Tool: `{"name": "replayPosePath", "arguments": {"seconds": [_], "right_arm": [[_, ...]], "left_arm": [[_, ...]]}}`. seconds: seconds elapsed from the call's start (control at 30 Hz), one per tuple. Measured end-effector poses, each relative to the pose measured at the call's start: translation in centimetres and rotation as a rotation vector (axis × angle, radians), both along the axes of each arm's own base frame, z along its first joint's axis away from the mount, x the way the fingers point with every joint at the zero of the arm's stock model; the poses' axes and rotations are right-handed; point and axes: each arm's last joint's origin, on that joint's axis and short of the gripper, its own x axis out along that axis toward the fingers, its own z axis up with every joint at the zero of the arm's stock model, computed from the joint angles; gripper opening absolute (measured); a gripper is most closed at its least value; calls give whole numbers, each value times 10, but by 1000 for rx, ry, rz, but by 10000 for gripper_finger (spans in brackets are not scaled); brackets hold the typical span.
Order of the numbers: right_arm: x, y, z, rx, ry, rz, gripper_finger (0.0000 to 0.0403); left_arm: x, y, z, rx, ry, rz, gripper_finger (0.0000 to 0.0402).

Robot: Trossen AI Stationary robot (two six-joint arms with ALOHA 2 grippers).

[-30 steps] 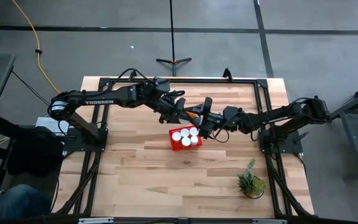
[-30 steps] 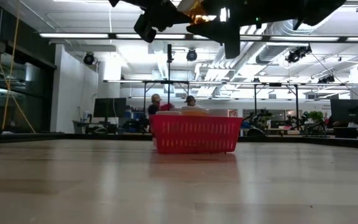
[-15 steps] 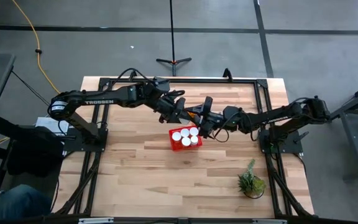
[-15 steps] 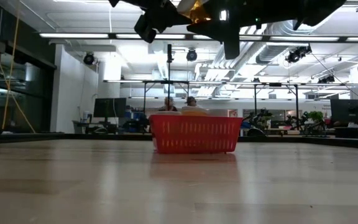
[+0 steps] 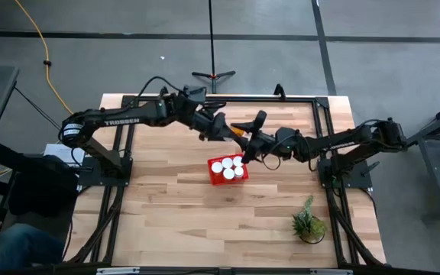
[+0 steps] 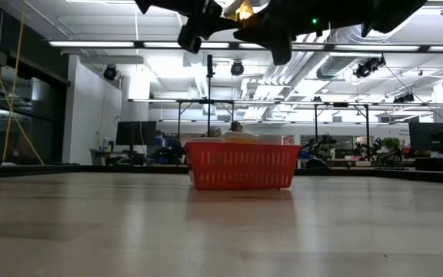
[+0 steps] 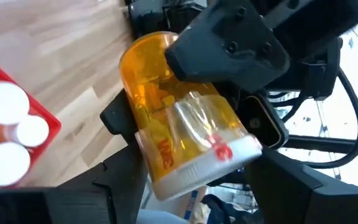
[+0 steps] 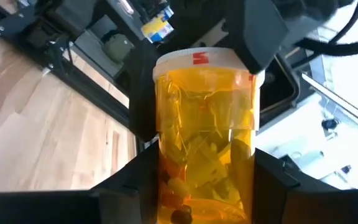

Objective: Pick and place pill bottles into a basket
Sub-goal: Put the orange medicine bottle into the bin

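Observation:
An orange pill bottle [image 5: 237, 132] with a white cap hangs in the air just beyond the far side of the red basket [image 5: 213, 179], held by my right gripper. My left gripper [image 5: 224, 131] comes from the left and is part open around its cap end. My right gripper [image 5: 250, 142] comes from the right and is shut on its orange body. The basket stands on the table and holds several white-capped pill bottles [image 5: 228, 167]. In the low view the held pill bottle [image 6: 242, 11] shows high above the basket [image 6: 241, 168]. My left gripper is around the bottle's white cap end [image 7: 166, 177] without pinching it, one finger on each side. The fingers [image 7: 126, 177] lie nearly level, coming from the table's left. The bottle is clear of the table and points away from the fingers, along them. My right gripper pinches the orange body [image 8: 204, 162] near the bottle's bottom end, between its two fingers [image 8: 143, 180]. The fingers come level from the table's right. The bottle runs along the fingers, with its cap [image 8: 197, 59] at the far end, between the left gripper's fingers.
A small green potted plant [image 5: 308, 223] stands near the table's right front corner. Black frame rails [image 5: 220, 98] run along the table's far edge and sides. A tripod stand [image 5: 213, 75] is on the floor beyond the table. People sit in the room behind.
My left gripper has moved a little toward the table's far edge and slightly up, rolling as it went. My right gripper has rolled about its own axis while staying in place.

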Motion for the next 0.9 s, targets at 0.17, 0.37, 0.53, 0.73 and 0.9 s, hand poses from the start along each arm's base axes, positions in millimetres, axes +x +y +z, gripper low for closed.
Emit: {"name": "replayPosePath", "arguments": {"seconds": [0.17,0.37,0.53,0.73,0.9], "right_arm": [[0,-3,0,47,-17,-22,164],[0,-3,-2,141,-40,-21,164],[0,-3,-2,236,-76,-13,164],[0,-2,-5,336,-91,2,164],[0,-2,-5,460,-135,25,163]], "left_arm": [[-4,6,2,51,-19,-16,286],[-11,12,4,126,-15,-41,287],[-20,16,10,187,-29,-36,287],[-39,23,21,301,-34,-22,287],[-53,22,25,434,-9,-36,287]]}}
